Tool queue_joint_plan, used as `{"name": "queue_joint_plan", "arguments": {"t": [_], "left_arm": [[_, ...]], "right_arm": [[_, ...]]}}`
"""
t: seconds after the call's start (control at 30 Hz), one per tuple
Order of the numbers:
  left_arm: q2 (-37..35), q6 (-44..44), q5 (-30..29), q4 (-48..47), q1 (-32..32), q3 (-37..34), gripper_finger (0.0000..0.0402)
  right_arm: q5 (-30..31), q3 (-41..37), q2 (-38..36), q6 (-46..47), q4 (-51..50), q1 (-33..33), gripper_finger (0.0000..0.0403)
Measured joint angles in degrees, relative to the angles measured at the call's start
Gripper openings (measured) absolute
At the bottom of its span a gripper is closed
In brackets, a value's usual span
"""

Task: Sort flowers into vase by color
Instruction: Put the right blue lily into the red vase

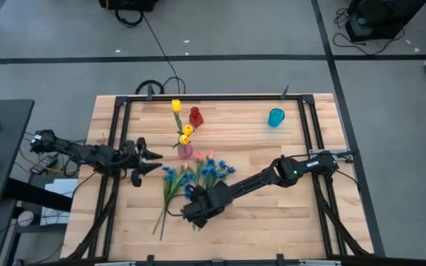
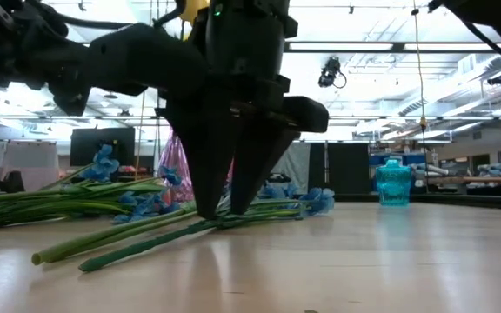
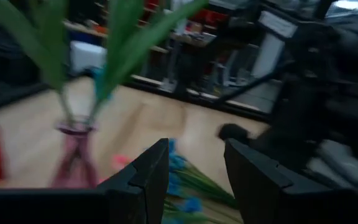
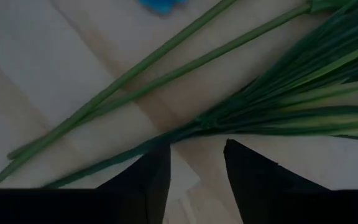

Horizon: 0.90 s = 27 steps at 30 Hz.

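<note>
A pile of flowers [image 1: 191,177] lies flat on the table: blue sprays [image 1: 214,170], pink tulip buds [image 1: 203,156] and long green stems [image 1: 166,205]. Yellow tulips [image 1: 184,133] stand in a pink vase [image 1: 186,151]. My right gripper [image 1: 196,216] is open and points down at the stem ends [image 2: 146,239]; one stem [image 4: 135,152] runs just ahead of its fingertips. My left gripper [image 1: 154,161] is open and hovers level, left of the pink vase [image 3: 73,149], touching nothing. My right gripper [image 2: 220,209] comes from above with its fingertips [image 2: 205,207] down at the table among the green stems [image 2: 259,216], the fingers spaced along them. I cannot tell whether they touch a stem; all stems lie flat on the wood.
A red vase [image 1: 196,117] stands behind the pink one and a blue vase [image 1: 276,117] toward the far right, also in the low view [image 2: 392,183]. Black frame rails [image 1: 117,148] run along the table's sides. Bare wood [image 1: 287,222] shows at the near right.
</note>
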Motion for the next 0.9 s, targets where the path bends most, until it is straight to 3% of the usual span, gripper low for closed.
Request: {"name": "queue_joint_plan", "arguments": {"t": [0.13, 0.37, 0.73, 0.9], "left_arm": [[0.0, 1.52, -3.82, 0.13, 0.0, 0.0, 0.0163], [0.0, 2.2, -4.34, 0.53, 0.0, 0.0, 0.0163], [0.0, 2.76, -4.34, 0.93, 0.0, 0.0, 0.0163], [0.0, 2.76, -4.34, 0.89, 0.0, 0.0, 0.0163]], "right_arm": [[-0.22, 0.0, -0.02, 0.56, 0.02, -0.05, 0.0196], [-2.8, -0.02, -0.02, 3.13, -0.2, -2.74, 0.024], [-7.39, -0.04, -0.09, 7.17, -1.77, -4.17, 0.0241], [-6.8, -0.04, -0.13, 7.38, -9.16, -4.42, 0.024]]}}
